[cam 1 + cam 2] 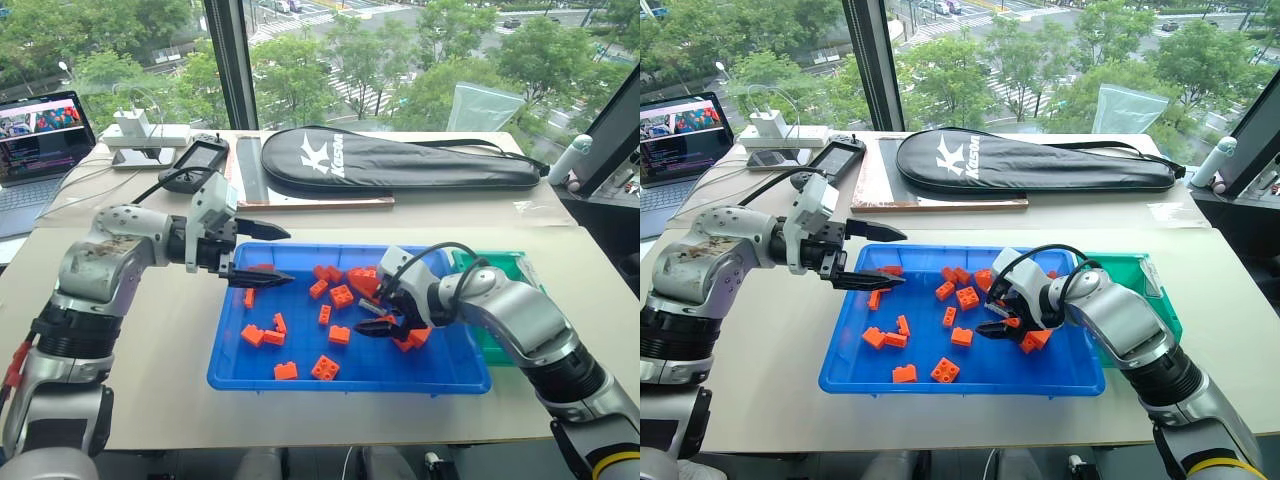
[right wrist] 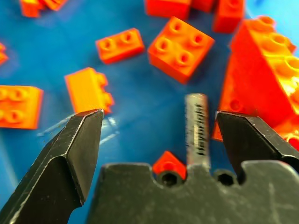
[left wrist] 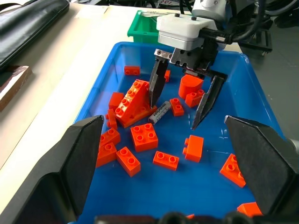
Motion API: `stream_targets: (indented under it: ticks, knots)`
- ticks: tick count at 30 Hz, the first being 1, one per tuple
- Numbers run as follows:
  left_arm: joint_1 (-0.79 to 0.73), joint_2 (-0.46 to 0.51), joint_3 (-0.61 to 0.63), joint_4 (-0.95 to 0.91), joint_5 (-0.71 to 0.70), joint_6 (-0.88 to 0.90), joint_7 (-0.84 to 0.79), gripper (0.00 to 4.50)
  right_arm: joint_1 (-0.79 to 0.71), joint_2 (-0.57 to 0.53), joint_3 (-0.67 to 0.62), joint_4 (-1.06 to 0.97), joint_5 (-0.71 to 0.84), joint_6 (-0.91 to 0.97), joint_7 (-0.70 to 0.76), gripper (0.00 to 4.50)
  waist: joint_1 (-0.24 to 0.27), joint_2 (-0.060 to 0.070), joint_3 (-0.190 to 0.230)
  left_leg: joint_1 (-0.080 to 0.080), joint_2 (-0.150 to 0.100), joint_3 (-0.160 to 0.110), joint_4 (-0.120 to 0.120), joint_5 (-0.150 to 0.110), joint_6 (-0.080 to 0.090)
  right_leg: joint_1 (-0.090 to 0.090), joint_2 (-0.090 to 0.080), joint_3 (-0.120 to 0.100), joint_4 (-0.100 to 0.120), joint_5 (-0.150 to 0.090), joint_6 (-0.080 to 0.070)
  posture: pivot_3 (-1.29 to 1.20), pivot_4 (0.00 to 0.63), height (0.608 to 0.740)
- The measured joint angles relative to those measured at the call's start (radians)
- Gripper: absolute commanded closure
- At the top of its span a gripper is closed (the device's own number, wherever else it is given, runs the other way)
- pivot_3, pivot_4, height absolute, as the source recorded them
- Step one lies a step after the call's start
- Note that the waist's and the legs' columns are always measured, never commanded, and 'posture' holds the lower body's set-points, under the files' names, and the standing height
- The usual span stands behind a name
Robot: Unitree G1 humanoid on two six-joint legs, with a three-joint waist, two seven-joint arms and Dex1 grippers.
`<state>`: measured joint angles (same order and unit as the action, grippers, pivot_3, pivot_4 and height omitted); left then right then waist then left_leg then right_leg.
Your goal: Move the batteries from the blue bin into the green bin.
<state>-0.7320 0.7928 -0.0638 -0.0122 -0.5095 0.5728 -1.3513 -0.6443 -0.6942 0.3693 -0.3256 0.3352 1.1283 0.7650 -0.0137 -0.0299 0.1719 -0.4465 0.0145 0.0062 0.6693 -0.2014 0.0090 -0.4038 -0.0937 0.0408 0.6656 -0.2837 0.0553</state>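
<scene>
A slim grey battery [image 3: 160, 112] lies on the floor of the blue bin [image 1: 340, 385], against a large orange sloped brick [image 3: 133, 102]. My right gripper [image 3: 174, 115] is open and points down into the bin. Its fingers straddle the battery [image 2: 196, 128] without touching it, and the battery sits nearer one finger [image 2: 247, 140]. My left gripper [image 1: 290, 258] hangs open over the bin's back left part with nothing in it. The green bin [image 1: 505, 265] stands against the blue bin's right side, partly hidden behind my right arm.
Several orange bricks [image 1: 325, 368] are scattered across the blue bin. At the back of the table lie a black racket bag [image 1: 400, 160], a flat board [image 1: 300, 200], a handheld device [image 1: 195, 160], a power strip [image 1: 145, 135] and a laptop [image 1: 40, 135].
</scene>
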Motion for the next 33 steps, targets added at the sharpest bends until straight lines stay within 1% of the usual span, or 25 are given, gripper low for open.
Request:
stream_targets:
  ticks: [6, 9, 14, 19, 24, 25, 28, 30, 33]
  knots:
    - [0.000, 0.001, 0.000, -0.002, 0.000, 0.000, 0.001, 0.00, 0.000, 0.002, 0.021, 0.062, -0.037, -0.041, -0.002, 0.03, -0.001, 0.000, 0.000, 0.000, 0.000, 0.000, 0.000, 0.000, 0.000, 0.000, 0.000, 0.000, 0.000, 0.000, 0.000, 0.00, 0.150, 0.729]
    - [0.000, 0.002, 0.000, -0.002, 0.000, 0.000, 0.002, 0.00, 0.000, 0.018, 0.021, 0.069, -0.041, -0.049, -0.002, 0.78, -0.001, 0.000, 0.000, 0.000, 0.000, 0.000, 0.000, 0.000, 0.000, 0.000, 0.000, 0.000, 0.000, 0.000, 0.000, 0.00, 0.150, 0.729]
    - [0.000, 0.002, 0.000, -0.002, 0.001, 0.000, 0.004, 0.00, 0.004, 0.030, 0.029, 0.069, -0.053, -0.057, -0.003, 2.44, -0.001, 0.000, 0.000, 0.000, 0.000, 0.000, 0.000, 0.000, 0.000, 0.000, 0.000, 0.000, 0.000, 0.000, 0.000, 0.00, 0.150, 0.729]
    - [0.000, 0.002, 0.000, -0.002, 0.001, 0.000, 0.005, 0.00, 0.005, 0.031, 0.049, 0.066, -0.079, -0.090, -0.002, 4.21, -0.001, 0.000, 0.000, 0.000, 0.000, 0.000, 0.000, 0.000, 0.000, 0.000, 0.000, 0.000, 0.000, 0.000, 0.000, 0.00, 0.150, 0.729]
    - [0.000, 0.001, 0.000, -0.002, 0.001, 0.000, 0.004, 0.00, 0.004, 0.016, 0.045, 0.043, -0.075, -0.093, 0.020, 4.24, 0.000, 0.000, 0.000, 0.000, 0.000, 0.000, 0.000, 0.000, 0.000, 0.000, 0.000, 0.000, 0.000, 0.000, 0.000, 0.00, 0.150, 0.729]
    - [0.000, 0.002, 0.000, -0.002, 0.001, 0.000, 0.004, 0.00, 0.001, 0.010, 0.028, 0.034, -0.064, -0.090, 0.028, 4.24, 0.000, 0.000, 0.000, 0.000, 0.000, 0.000, 0.000, 0.000, 0.000, 0.000, 0.000, 0.000, 0.000, 0.000, 0.000, 0.00, 0.150, 0.729]
    - [0.000, 0.001, -0.001, -0.002, -0.001, 0.000, -0.003, 0.00, -0.038, -0.017, -0.090, -0.011, 0.001, -0.062, 0.055, 4.24, 0.000, 0.000, 0.000, 0.000, 0.000, 0.000, 0.000, 0.000, 0.000, 0.000, 0.000, 0.000, 0.000, 0.000, 0.000, 0.00, 0.150, 0.729]
    - [-0.002, 0.000, -0.001, -0.003, -0.002, 0.000, -0.007, 0.00, -0.058, -0.081, -0.180, -0.034, 0.032, -0.058, 0.082, 4.24, 0.005, 0.000, 0.000, 0.000, 0.000, -0.001, 0.000, 0.000, 0.000, 0.001, 0.000, -0.001, 0.000, 0.000, 0.000, 0.00, 0.150, 0.729]
    - [-0.004, -0.002, -0.002, 0.001, -0.003, 0.001, -0.015, 0.00, -0.038, -0.200, -0.301, -0.034, 0.071, -0.058, 0.134, 4.24, 0.010, 0.000, 0.000, 0.000, 0.000, 0.000, 0.000, 0.000, 0.000, 0.001, -0.001, -0.001, -0.001, 0.000, 0.000, 0.00, 0.150, 0.729]
